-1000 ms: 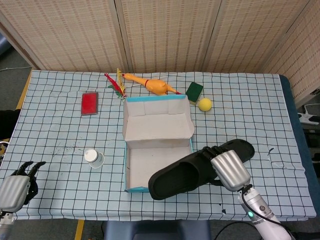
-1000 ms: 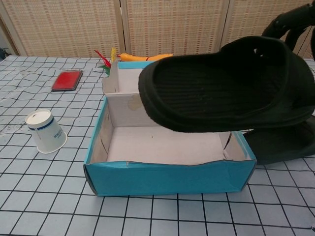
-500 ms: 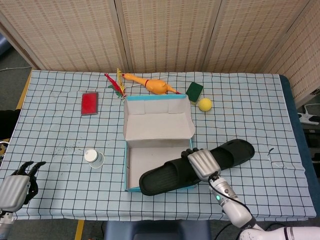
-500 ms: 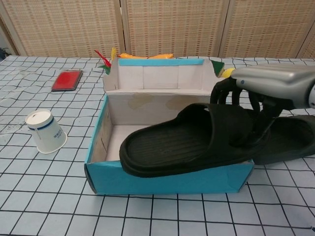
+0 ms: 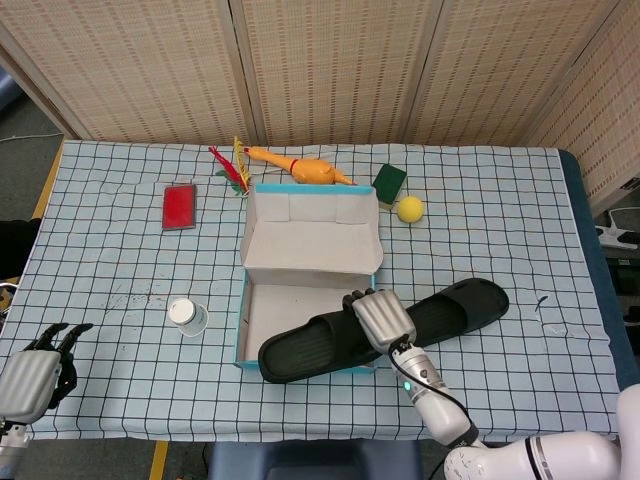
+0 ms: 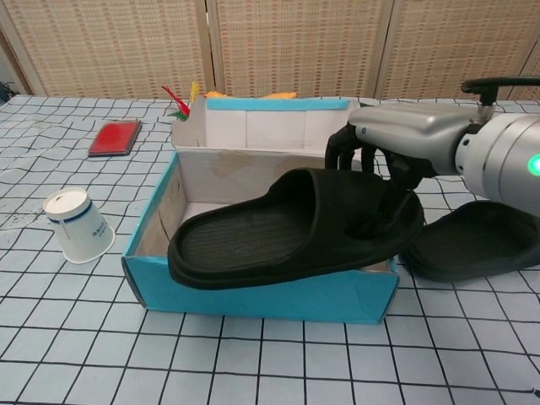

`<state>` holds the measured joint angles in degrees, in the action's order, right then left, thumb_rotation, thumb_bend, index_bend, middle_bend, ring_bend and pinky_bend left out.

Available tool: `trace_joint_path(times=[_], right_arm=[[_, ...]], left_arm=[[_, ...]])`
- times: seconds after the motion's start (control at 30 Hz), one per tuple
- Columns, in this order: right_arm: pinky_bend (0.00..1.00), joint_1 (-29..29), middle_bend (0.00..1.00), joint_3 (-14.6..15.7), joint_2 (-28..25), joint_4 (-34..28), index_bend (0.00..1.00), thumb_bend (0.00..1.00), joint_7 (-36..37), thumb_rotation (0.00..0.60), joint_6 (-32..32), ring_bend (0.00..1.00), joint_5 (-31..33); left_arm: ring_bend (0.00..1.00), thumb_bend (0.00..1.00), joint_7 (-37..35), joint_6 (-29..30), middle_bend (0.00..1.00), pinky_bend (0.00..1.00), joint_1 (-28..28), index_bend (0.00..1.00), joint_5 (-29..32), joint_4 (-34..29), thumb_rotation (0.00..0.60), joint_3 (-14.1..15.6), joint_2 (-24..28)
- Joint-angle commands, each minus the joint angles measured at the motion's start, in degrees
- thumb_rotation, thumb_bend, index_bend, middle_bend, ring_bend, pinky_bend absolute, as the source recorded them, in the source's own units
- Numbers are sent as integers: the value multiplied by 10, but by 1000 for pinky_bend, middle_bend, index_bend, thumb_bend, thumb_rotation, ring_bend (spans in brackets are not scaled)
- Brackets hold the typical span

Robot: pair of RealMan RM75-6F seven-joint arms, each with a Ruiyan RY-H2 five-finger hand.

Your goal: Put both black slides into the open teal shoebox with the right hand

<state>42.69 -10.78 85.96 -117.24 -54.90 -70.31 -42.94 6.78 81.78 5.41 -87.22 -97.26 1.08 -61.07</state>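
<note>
My right hand [image 5: 378, 317] [image 6: 396, 156] grips one black slide [image 5: 310, 346] [image 6: 278, 232] by its strap. That slide lies across the front of the open teal shoebox [image 5: 243, 325] [image 6: 253, 295], its heel over the front wall and pointing left. The second black slide [image 5: 462, 306] [image 6: 477, 245] lies flat on the table just right of the box. The box lid [image 5: 310, 235] stands open at the back. My left hand [image 5: 35, 365] hangs at the table's front left corner, fingers apart, holding nothing.
A white paper cup [image 5: 186, 315] [image 6: 78, 225] lies left of the box. Behind the box are a rubber chicken [image 5: 305, 170], a green sponge [image 5: 389, 181], a yellow ball [image 5: 409, 208] and red-yellow sticks [image 5: 232, 166]. A red case [image 5: 179, 206] [image 6: 115, 137] lies at back left.
The right hand has carried the slide down and leftward onto the box front. The box has shifted and skewed a little to the left. The left hand stayed still.
</note>
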Motion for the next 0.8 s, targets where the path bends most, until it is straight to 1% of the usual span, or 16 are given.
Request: trace_joint_path(times=[0.03, 0.33, 0.53, 0.8], right_arm=[[525, 8, 556, -6, 8, 9, 707, 51, 4, 600, -5, 442, 8], [525, 30, 556, -37, 30, 29, 707, 51, 29, 600, -26, 442, 46], [525, 39, 557, -53, 36, 21, 707, 51, 45, 600, -43, 442, 62], [525, 56, 557, -49, 64, 51, 707, 51, 43, 600, -51, 442, 84]], left_arm=[[152, 368, 0, -2, 44, 410, 0, 175, 2, 0, 600, 0, 0], [152, 367, 0, -8, 43, 410, 2, 176, 8, 1, 600, -1, 0], [152, 367, -1, -9, 44, 409, 3, 176, 10, 0, 600, -2, 0], [152, 368, 1, -10, 44, 411, 3, 176, 10, -1, 600, -2, 1]])
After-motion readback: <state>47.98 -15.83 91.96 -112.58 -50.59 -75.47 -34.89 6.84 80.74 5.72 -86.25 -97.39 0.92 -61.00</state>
